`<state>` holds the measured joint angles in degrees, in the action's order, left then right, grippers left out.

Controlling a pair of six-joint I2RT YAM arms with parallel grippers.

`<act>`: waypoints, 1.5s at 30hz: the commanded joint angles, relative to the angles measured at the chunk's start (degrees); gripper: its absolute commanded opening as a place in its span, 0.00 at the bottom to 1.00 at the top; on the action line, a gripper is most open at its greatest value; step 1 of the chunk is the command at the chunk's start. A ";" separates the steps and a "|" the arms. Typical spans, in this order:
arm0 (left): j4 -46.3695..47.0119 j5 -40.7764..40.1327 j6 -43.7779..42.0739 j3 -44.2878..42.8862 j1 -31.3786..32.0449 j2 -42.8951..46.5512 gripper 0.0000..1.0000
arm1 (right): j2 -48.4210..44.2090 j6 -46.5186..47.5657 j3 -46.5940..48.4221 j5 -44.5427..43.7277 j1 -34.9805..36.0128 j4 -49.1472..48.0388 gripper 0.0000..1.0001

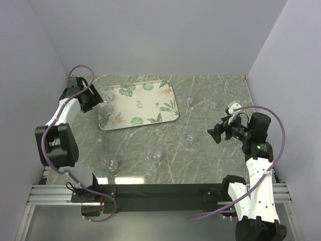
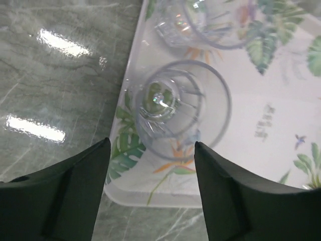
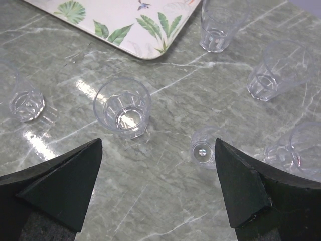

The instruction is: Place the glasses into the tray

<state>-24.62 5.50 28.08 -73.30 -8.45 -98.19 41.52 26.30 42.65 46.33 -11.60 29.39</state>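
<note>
A robotics lab test cell is shown. A green marble-patterned tabletop (image 1: 210, 170) is enclosed on three sides by plain pale walls (image 1: 160, 35). Aluminium framing rails (image 1: 55, 193) are fixed along the near edge. The left arm (image 1: 57, 140) and the right arm (image 1: 258, 165) are bolted there, and purple cables (image 1: 281, 135) are looped along them.

Green marble-patterned table (image 1: 210, 165), pale walls (image 1: 160, 35) on three sides, perhaps aluminium rails (image 1: 50, 193) at near edge.

Green marbled tabletop (image 1: 210, 168) (glossy, light glare); plain pale walls (image 1: 165, 35)
</note>
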 commanded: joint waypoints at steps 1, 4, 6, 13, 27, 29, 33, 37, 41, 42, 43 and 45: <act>2.21 1.71 -1.35 2.62 -0.17 10.11 0.75 | -0.30 3.22 0.84 3.85 -0.45 1.89 0.99; 2.65 1.88 -2.14 6.57 -0.17 16.88 0.80 | 2.76 9.62 4.35 7.63 -0.10 8.74 0.99; 3.26 2.23 -2.50 8.95 -0.17 22.24 0.81 | 5.23 14.46 6.64 9.04 0.61 14.43 0.99; 6.52 6.63 -6.44 22.39 -0.17 39.03 0.88 | 18.50 16.51 15.00 3.79 10.26 20.46 0.98; 12.14 6.46 -8.83 31.72 0.36 55.65 0.99 | 33.53 -4.42 19.66 -16.61 21.61 10.08 0.84; 12.32 6.46 -8.83 31.72 0.36 55.92 0.99 | 34.77 -5.21 19.66 -18.54 22.57 9.90 0.79; 12.32 6.02 -8.91 31.72 0.36 56.27 0.99 | 38.45 -6.35 20.19 -20.83 23.54 9.46 0.71; 12.49 6.02 -8.92 31.72 0.36 56.36 0.99 | 41.27 -7.32 21.24 -23.55 24.51 8.76 0.66; 12.58 6.02 -9.00 31.64 0.45 56.62 0.99 | 44.35 -8.46 22.56 -26.28 24.87 8.14 0.61; 12.58 5.93 -9.00 31.72 0.45 56.71 0.99 | 45.57 -8.55 23.08 -26.46 24.95 8.14 0.59; 12.49 5.93 -8.92 31.72 0.45 56.71 0.99 | 46.19 -8.55 23.18 -26.64 25.13 8.23 0.59; 12.58 5.58 -8.92 31.81 0.45 56.80 0.99 | 47.42 -8.55 23.61 -26.64 25.39 8.32 0.56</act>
<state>-14.41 10.72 20.21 -41.47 -8.16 -42.50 87.74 18.63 63.66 21.56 13.02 39.00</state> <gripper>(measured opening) 0.995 0.571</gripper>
